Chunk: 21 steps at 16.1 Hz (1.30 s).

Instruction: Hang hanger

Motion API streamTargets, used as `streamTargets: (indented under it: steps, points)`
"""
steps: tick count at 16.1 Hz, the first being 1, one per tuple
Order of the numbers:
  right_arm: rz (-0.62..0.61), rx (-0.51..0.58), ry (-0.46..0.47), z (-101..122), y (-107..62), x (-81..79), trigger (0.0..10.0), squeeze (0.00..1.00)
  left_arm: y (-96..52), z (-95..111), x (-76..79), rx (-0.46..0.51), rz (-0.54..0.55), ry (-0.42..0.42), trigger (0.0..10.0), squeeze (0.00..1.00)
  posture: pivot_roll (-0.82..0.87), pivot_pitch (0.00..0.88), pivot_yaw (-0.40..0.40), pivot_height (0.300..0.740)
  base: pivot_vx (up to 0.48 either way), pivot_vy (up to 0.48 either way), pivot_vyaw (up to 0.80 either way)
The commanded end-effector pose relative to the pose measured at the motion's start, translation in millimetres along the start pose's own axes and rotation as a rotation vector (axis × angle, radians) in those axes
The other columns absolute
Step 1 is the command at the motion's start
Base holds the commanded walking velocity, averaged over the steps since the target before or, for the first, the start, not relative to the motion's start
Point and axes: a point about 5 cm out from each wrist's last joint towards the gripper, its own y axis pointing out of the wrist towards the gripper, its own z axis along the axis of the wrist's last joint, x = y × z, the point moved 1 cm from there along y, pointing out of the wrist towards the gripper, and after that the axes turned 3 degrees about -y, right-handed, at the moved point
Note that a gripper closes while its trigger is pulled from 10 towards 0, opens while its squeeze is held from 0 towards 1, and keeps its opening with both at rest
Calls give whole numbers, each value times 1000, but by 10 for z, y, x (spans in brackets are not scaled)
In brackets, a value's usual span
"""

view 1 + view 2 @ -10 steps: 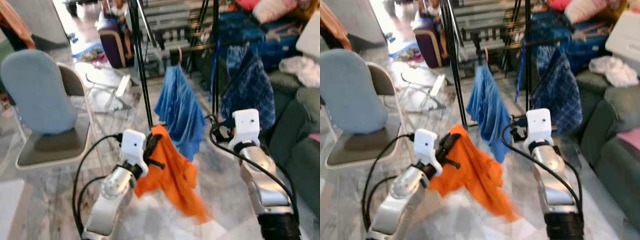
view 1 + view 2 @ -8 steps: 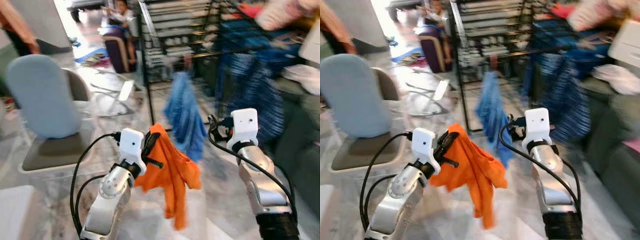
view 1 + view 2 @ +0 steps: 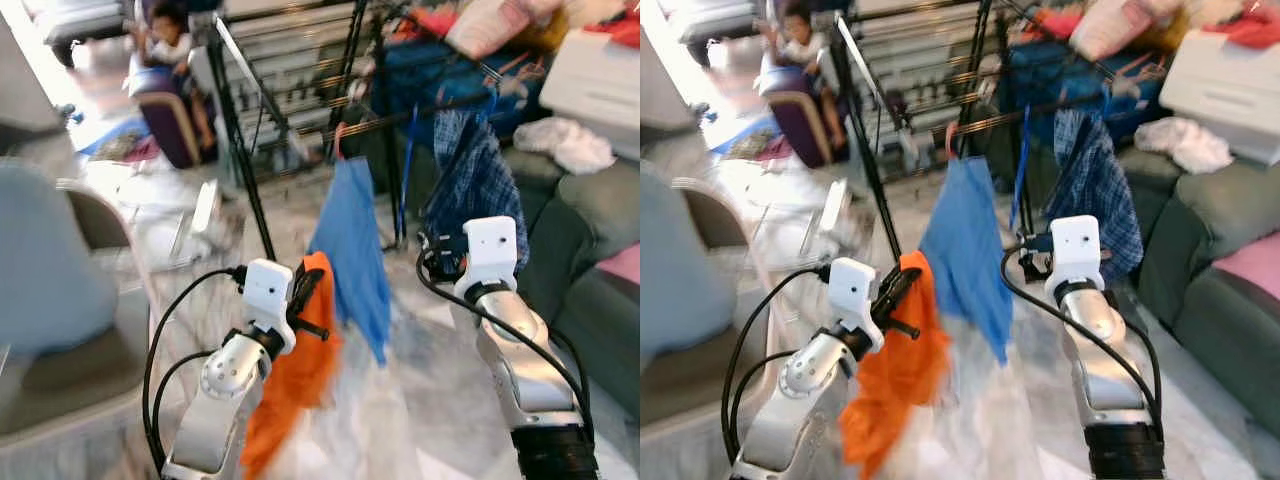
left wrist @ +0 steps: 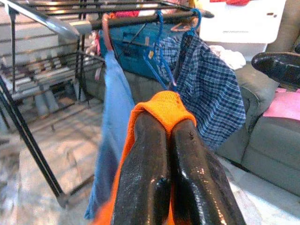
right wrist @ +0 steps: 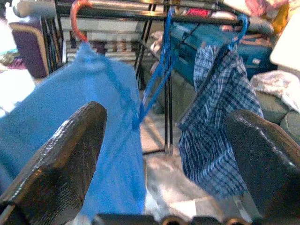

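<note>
The left end effector [image 4: 164,136] has its two black fingers pressed tight together around the top of a bright orange cloth garment [image 3: 290,385], which hangs down limp in front of the left arm, above the pale marble floor [image 3: 420,420]. Whether a hanger sits inside the orange cloth cannot be made out. The right end effector [image 5: 164,154] is raised beside it with its fingers spread wide and nothing between them, aimed at the black metal clothes rack [image 3: 240,175]. On the rack's rail [image 5: 140,13] a plain blue garment [image 3: 350,250] hangs from a reddish hook [image 5: 77,16], just beyond the orange cloth. Next along the rail is a bare blue plastic hanger [image 5: 159,70], then a blue checked shirt [image 3: 475,190] on another blue hanger. A dark grey-green sofa [image 3: 590,250] stands to the right, a grey chair [image 3: 45,290] to the left, and a person [image 3: 165,40] sits far back in the room.
</note>
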Motion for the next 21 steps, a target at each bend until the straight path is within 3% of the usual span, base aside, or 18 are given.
streamTargets:
  steps: [1,14,19,21]
  points:
    - [20,1,7,9,-8,-61,10000,0,-10,28,-48,2,8,14,10000,0,-146,48,45,740,435,0,-550]
    - [47,-35,-6,-65,0,-85,10000,0,-27,10,-26,-12,4,16,10000,0,-144,55,47,740,439,0,-39]
    - [93,-62,-38,-58,111,-17,10000,0,-29,26,-40,-18,7,26,10000,0,-137,72,47,740,0,0,0]
    - [136,-53,-49,-23,141,-68,10000,0,-36,35,-51,-19,13,32,10000,0,-135,81,47,740,0,0,0]
